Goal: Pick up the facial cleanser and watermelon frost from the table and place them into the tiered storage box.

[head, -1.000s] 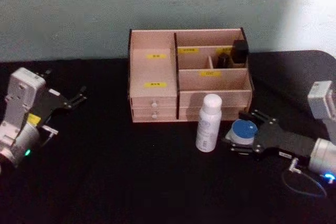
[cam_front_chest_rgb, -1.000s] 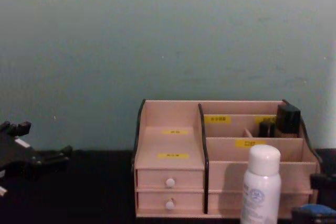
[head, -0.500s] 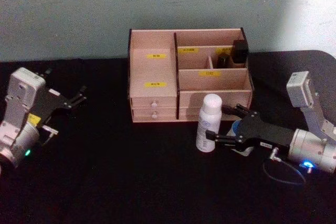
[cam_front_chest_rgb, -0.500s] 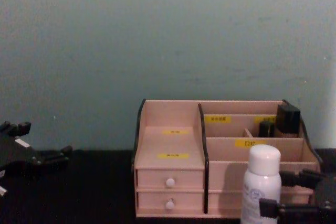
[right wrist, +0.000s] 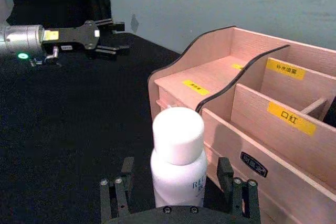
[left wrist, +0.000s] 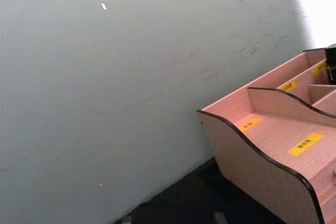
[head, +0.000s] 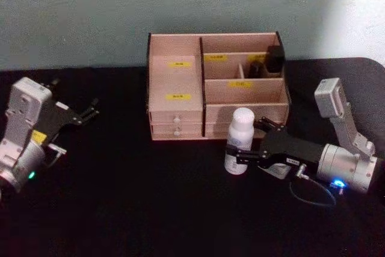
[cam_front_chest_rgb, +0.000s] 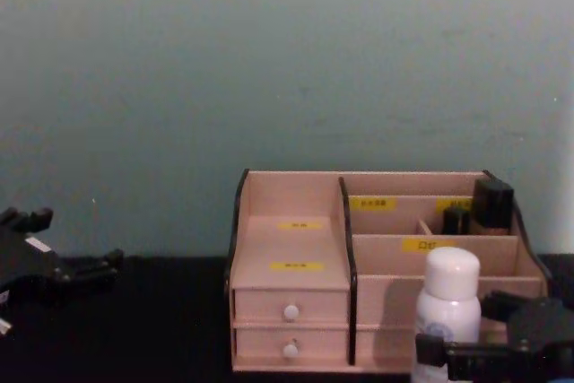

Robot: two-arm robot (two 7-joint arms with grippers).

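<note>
White facial cleanser [head: 239,141] stands upright, cap-up, between spread jaws of right pincer [right wrist: 176,166]; left pincer [head: 93,108] parked, spread.

- The tiered storage box [head: 174,46] stands at the rear middle of the worktop [head: 150,203], its back near the wall [head: 90,10].
- Two drawers [head: 177,124], one above the other, sit in the lower front of the box's left half.
- Small bottles [head: 267,61] stand in its rear right compartment.
- The facial cleanser [head: 239,141] stands upright on the worktop just before the box's front right section, right of the drawers.
- The right gripper [head: 248,141] reaches in from the right, jaws on either side of the cleanser with a gap on each side.
- The left gripper [head: 93,110] hangs well left of the box, jaws apart.
</note>
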